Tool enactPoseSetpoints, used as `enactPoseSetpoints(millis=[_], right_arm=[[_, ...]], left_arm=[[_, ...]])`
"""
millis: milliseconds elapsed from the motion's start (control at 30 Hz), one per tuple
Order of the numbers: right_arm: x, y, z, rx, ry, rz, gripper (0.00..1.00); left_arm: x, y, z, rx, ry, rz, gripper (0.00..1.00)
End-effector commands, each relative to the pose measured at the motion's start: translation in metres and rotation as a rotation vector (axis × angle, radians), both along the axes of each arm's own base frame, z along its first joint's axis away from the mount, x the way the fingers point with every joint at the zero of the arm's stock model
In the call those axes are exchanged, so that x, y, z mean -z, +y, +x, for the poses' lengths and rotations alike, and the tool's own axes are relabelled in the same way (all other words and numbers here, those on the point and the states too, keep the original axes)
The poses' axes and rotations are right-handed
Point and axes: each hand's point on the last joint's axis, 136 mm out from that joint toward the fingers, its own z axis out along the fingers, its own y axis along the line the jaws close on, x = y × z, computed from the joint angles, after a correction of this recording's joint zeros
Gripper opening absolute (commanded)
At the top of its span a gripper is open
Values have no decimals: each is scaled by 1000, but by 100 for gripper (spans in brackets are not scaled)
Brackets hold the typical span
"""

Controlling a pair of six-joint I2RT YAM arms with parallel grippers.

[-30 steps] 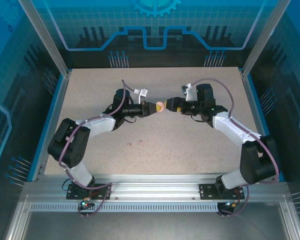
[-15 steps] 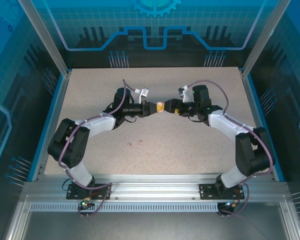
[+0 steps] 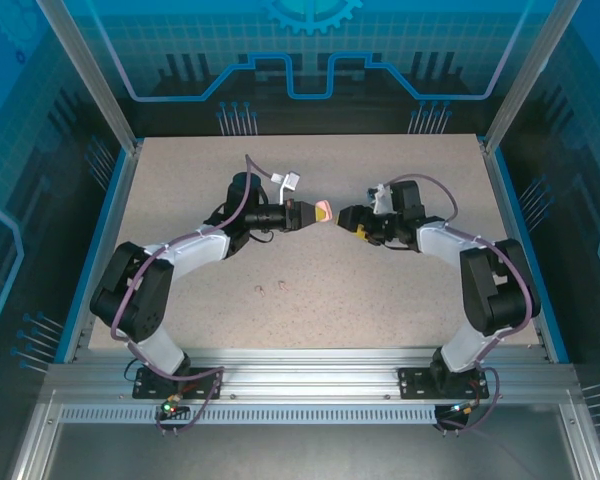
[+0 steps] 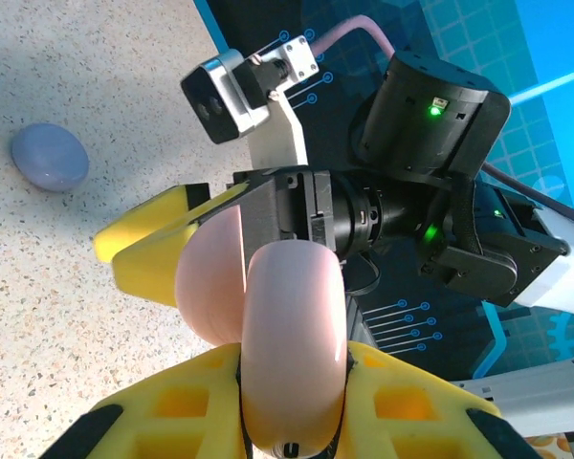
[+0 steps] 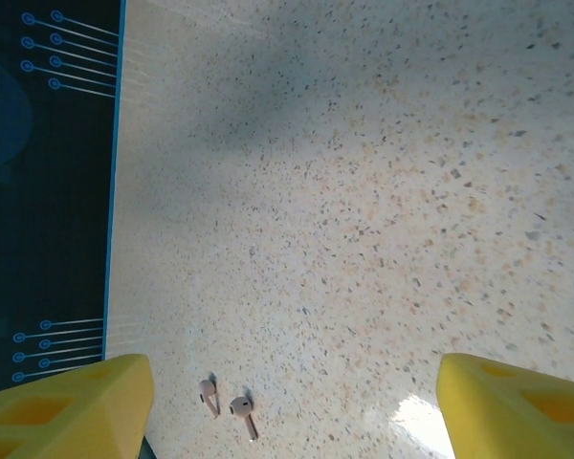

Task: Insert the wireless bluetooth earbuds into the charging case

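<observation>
Case (image 3: 324,210) in left gripper (image 3: 315,211), right gripper (image 3: 344,217) beside it, earbuds (image 5: 241,408) on table (image 3: 380,300)

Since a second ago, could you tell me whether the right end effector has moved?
Yes. The right end effector has moved down toward the table, leaving a gap to the pink case.

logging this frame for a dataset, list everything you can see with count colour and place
pink charging case: 1, pale pink, clamped in the left gripper above the table
lavender case: 1, lavender, lying on the table
earbuds: 2, pale pink, loose side by side on the table
table: 1, speckled beige
left gripper: yellow fingers, shut on the pink charging case
right gripper: yellow fingers, open, empty, just right of that case
</observation>
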Motion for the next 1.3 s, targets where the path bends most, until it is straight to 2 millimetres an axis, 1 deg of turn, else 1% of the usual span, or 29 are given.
enactPoseSetpoints(millis=[0, 67, 133, 167, 267, 400, 567, 800, 833, 1067, 1267], right_arm=[[-30, -10, -3, 0, -72, 44, 78], [-47, -8, -6, -30, -130, 64, 77], [-49, -6, -15, -59, -146, 82, 76], [-55, -4, -16, -74, -162, 97, 75], [-69, 1, -20, -111, -205, 134, 73], [-81, 10, -24, -148, -233, 151, 67], [-81, 20, -29, -181, -231, 156, 62], [-81, 28, -35, -199, -227, 150, 60], [-92, 30, -31, -202, -253, 155, 60], [-92, 33, -27, -198, -248, 147, 57], [-86, 36, -24, -197, -230, 141, 51]], left_arm=[[-19, -4, -2, 35, -72, -27, 0], [-17, -5, -2, 35, -68, -27, 0], [-17, -5, -1, 34, -67, -28, 0], [-17, -5, -1, 34, -68, -28, 0], [-17, -6, -1, 34, -66, -29, 0], [-17, -6, 0, 31, -66, -29, 0], [-17, -7, -1, 31, -65, -28, 0], [-18, -9, -1, 34, -67, -28, 0], [-18, -9, -1, 35, -68, -28, 0], [-20, -12, -3, 44, -73, -30, 0], [-25, -13, -4, 46, -82, -35, 0]])
